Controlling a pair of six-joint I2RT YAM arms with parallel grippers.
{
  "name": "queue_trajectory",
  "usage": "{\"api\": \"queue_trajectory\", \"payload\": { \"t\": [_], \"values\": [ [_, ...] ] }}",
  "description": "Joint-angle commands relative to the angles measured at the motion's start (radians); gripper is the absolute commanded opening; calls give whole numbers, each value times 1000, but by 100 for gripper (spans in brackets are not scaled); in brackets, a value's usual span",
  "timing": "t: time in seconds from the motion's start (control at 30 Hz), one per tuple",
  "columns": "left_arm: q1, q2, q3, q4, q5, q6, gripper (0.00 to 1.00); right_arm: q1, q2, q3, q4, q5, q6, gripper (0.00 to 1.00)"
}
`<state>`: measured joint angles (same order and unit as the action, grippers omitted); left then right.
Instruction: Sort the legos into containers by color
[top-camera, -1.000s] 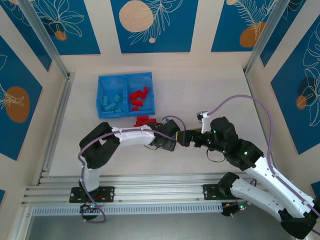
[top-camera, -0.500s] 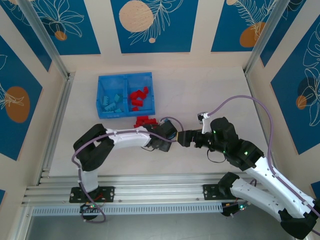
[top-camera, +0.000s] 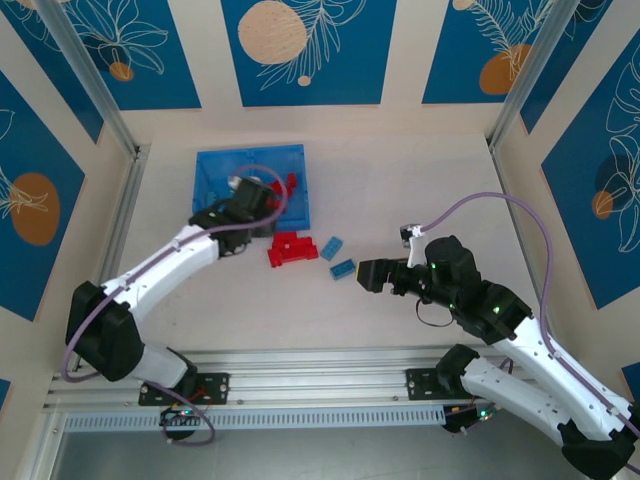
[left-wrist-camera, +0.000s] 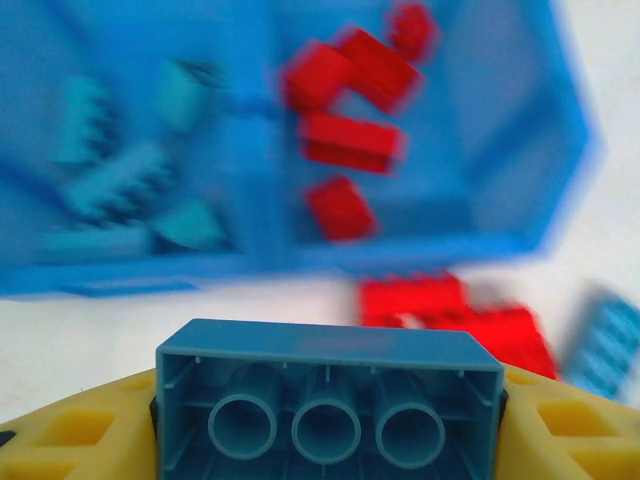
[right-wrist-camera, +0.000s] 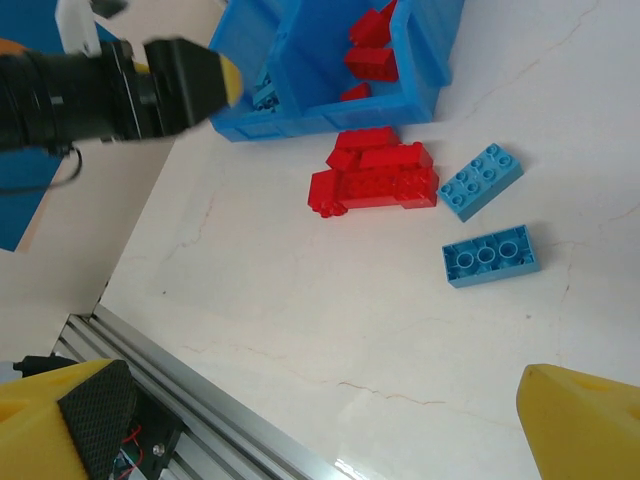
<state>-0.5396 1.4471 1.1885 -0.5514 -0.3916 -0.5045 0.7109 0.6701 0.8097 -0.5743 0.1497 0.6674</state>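
- We see the left claw (top-camera: 258, 198) clamped on a blue brick (left-wrist-camera: 330, 398). The brick sits crosswise between the yellow fingers (left-wrist-camera: 70, 435), its hollow underside facing the wrist camera.
- From above, that claw hangs over the tray (top-camera: 213, 163), about at its middle wall.
- The tray's left half holds teal bricks (left-wrist-camera: 118, 188) and its right half holds red bricks (left-wrist-camera: 350, 142).
- On the table just in front of the tray lies a heap of red bricks (right-wrist-camera: 375, 180).
- Two loose blue bricks lie beside the heap: one (right-wrist-camera: 480, 180) is close to touching it, studs up, and the other (right-wrist-camera: 490, 255) is a little nearer the right arm.
- The right claw (top-camera: 366, 275) has its jaws wide apart with nothing between them. It hovers near the second blue brick without touching it.
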Motion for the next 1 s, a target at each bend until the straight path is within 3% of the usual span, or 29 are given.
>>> {"api": "queue_trajectory", "payload": {
  "t": [0.0,0.1,0.23,0.47,0.57,0.8,0.97],
  "values": [
    [162,61,81,16,47,16,50,-5,-24,-1,-16,16,36,99],
    [273,182,170,30,123,-15,50,-5,-31,3,-34,15,44,100],
    [347,371,347,-31,185,-19,53,-5,-50,8,-71,17,54,100],
    [384,498,511,-71,272,-34,75,-5,-87,3,-119,17,76,100],
    [384,444,496,-60,279,-44,83,-6,-92,-7,-122,21,81,99],
    [372,135,322,-14,388,-58,81,-6,-45,-39,-59,18,63,99],
    [217,-203,131,-17,473,105,81,2,93,-35,12,-13,5,100]
  ]
}}
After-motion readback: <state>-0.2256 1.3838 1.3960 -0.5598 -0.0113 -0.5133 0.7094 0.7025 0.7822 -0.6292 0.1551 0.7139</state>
